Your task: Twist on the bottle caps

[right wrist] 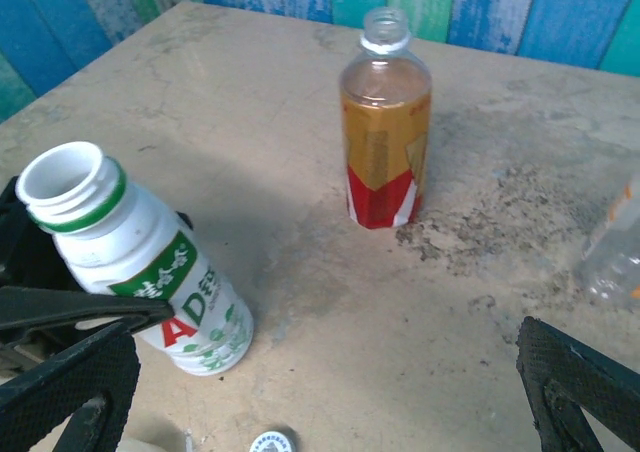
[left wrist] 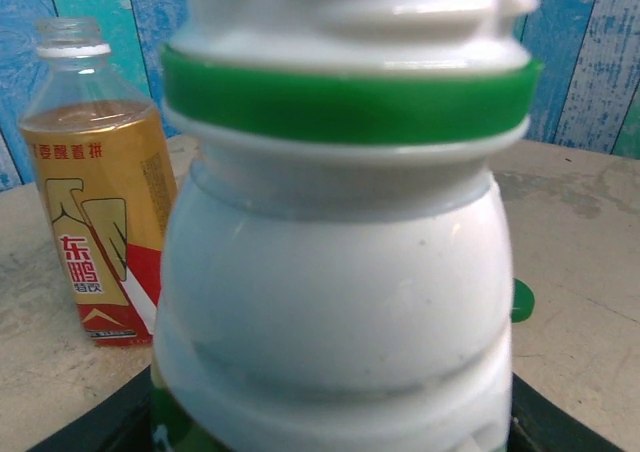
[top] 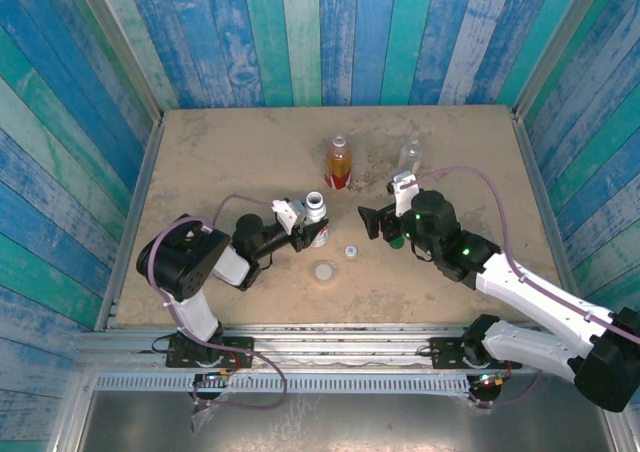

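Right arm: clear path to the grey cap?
Likely yes. The wide pale grey plastic cap lies uncovered; the right gripper is open nearby, with only a tiny white cap between.

Left arm [top: 185, 267]: rising from its base at the lower left of the top view, it is folding back at the elbow and reaching rightward toward the frame's centre. Left gripper [top: 302, 230]: its jaws are closing around the lower body of a white bottle [top: 316, 212], and its dark fingers [left wrist: 85, 427] are showing at the bottom corners of the left wrist view.

Right arm [top: 540, 297]: it is stretching from the lower right corner diagonally up and left. Right gripper [top: 378, 229]: pointing left, its jaws are standing wide apart and gripping nothing, and its black fingers [right wrist: 70, 382] are framing the lower corners of the right wrist view.
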Controlling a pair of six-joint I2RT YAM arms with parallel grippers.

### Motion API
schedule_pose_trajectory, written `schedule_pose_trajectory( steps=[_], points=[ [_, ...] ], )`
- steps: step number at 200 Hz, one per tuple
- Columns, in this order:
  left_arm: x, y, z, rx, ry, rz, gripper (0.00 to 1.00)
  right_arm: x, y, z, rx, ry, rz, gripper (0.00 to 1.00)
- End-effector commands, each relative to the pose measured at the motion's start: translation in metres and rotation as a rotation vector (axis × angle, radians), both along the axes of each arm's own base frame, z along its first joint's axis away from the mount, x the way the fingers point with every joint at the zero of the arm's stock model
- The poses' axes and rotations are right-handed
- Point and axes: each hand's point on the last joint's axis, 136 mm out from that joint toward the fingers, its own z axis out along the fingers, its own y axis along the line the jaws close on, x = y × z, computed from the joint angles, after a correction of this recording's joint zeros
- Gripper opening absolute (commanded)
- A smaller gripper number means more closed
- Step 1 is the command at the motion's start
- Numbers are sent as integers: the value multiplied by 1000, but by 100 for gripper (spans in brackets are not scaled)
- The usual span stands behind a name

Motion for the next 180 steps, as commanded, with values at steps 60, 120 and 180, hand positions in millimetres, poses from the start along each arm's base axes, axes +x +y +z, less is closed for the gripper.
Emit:
schedule_pose_trajectory(
  steps=[60, 120, 180],
  points=[
    [-31, -8, 10, -1, -5, -92, 59, 13, -60, -77, -173, 311, -305, 97],
    [-35, -7, -2, -1, 22, -92, 59, 11, -59, -137, -387, 544, -309, 87],
    [-36, -6, -7, 7, 36, -88, 59, 3, -66, -176, -408, 693, -357, 76]
  ],
)
